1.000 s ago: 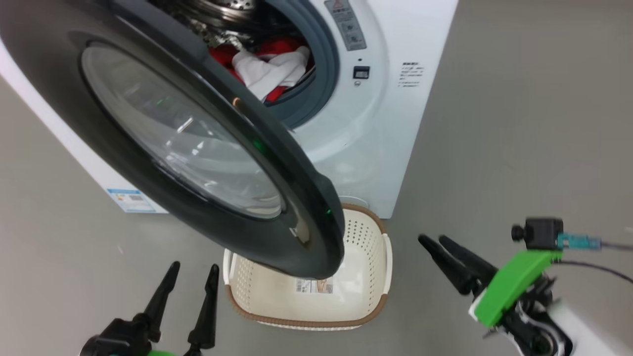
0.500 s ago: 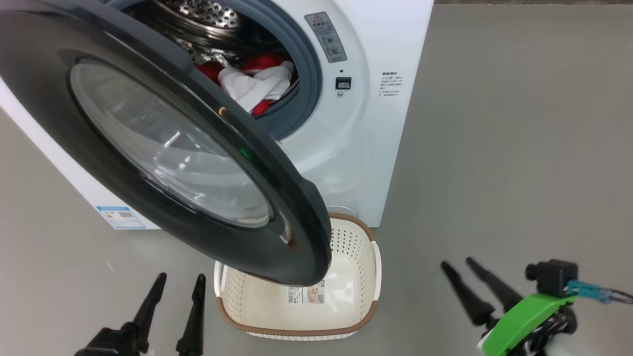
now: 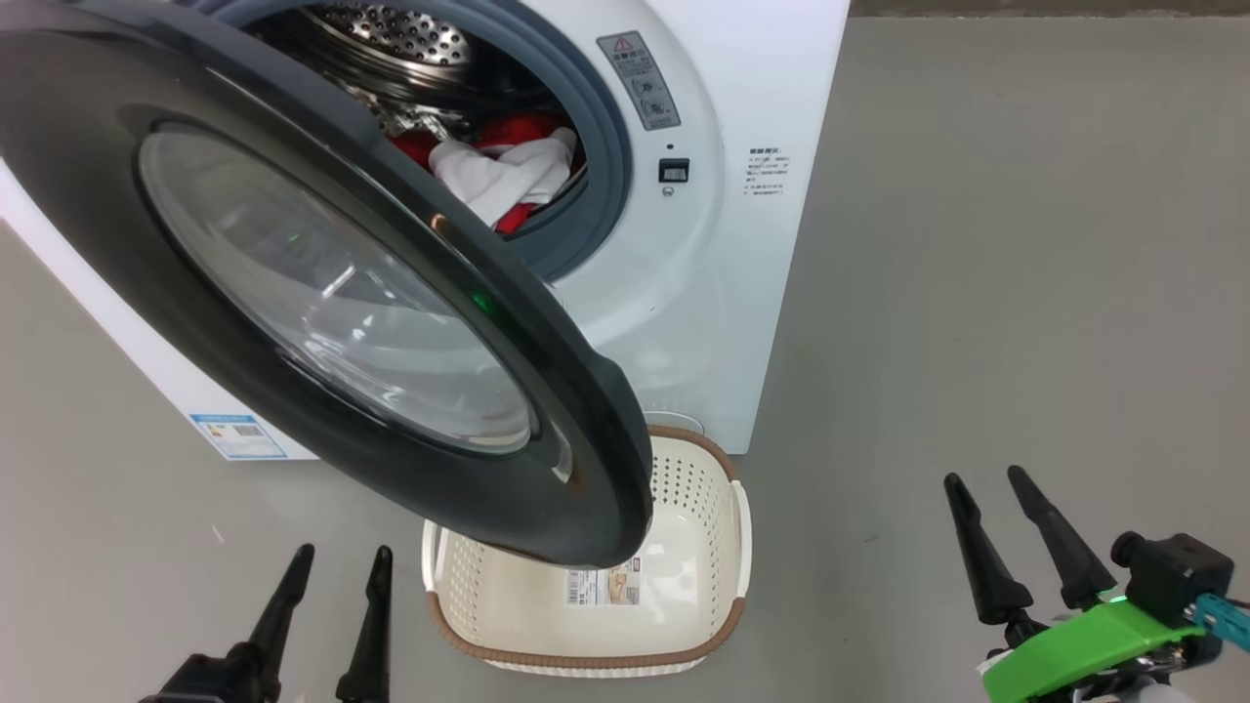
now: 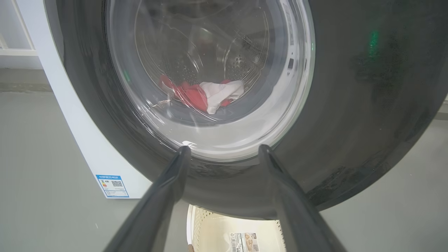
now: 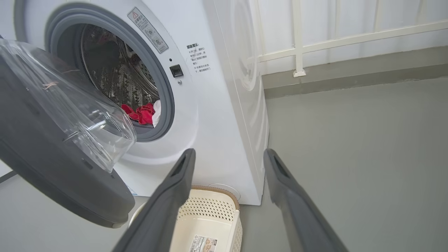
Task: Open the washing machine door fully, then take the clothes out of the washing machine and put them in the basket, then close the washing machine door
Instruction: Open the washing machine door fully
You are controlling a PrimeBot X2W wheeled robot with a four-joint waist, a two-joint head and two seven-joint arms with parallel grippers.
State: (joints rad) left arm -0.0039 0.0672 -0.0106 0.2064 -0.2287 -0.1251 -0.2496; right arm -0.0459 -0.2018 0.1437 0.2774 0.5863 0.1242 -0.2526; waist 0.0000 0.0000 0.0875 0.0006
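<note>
The washing machine (image 3: pixel 762 88) (image 5: pixel 217 115) stands with its black-rimmed door (image 3: pixel 322 293) (image 4: pixel 367 105) (image 5: pixel 59 175) swung partly out over the basket (image 3: pixel 723 625) (image 5: pixel 210 217). Red and white clothes (image 3: pixel 498 171) (image 4: pixel 210 96) (image 5: pixel 141 112) lie in the steel drum. My left gripper (image 3: pixel 337 558) (image 4: pixel 222 150) is open and empty, low at the left, just short of the door's lower rim. My right gripper (image 3: pixel 986 478) (image 5: pixel 227 154) is open and empty too, out to the right of the basket, pointing toward the machine's front corner.
The cream basket sits on the grey floor (image 3: pixel 1025 293) right before the machine, half under the door. A blue label (image 3: pixel 237 435) marks the machine's lower left. A white railing and wall (image 5: pixel 336 35) run behind the machine. Open floor lies to the right.
The head camera has tilted up a little. My right gripper has drawn back to the right and turned its fingers more upright. The left gripper has hardly moved. Door and clothes are as before.
</note>
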